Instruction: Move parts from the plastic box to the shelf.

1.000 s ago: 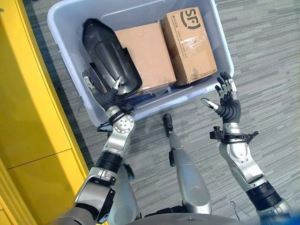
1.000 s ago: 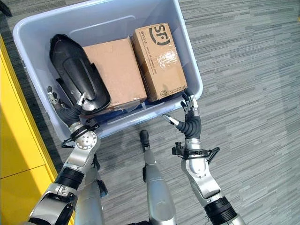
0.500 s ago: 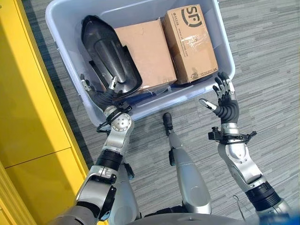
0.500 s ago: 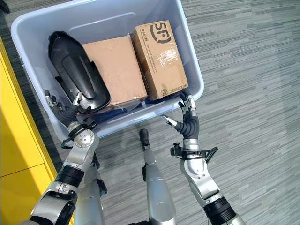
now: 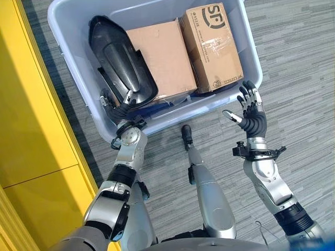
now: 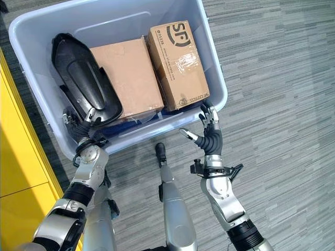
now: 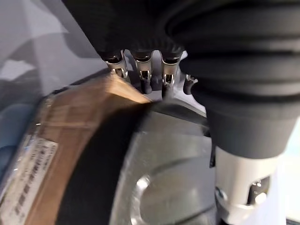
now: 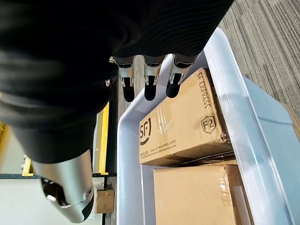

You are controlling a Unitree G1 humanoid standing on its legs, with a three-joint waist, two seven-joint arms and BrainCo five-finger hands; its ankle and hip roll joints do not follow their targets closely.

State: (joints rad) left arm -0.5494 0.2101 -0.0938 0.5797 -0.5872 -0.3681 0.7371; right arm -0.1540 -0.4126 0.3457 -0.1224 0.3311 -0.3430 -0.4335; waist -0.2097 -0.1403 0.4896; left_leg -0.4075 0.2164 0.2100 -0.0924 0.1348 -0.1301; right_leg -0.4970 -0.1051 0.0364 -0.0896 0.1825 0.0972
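Left hand in the plastic box at the black part, right hand spread outside.

The left hand (image 5: 118,104) reaches over the near wall of the plastic box (image 5: 78,78) to the near end of the black part (image 5: 120,63); its fingers are partly hidden there, but they are spread open. The part lies lengthwise, pointed end toward the far wall, beside two cardboard boxes (image 5: 162,57). The right hand (image 5: 250,112) hovers spread by the near corner.

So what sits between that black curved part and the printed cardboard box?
A plain cardboard box lies between the black part and the printed box, inside the plastic box, in both eye views.
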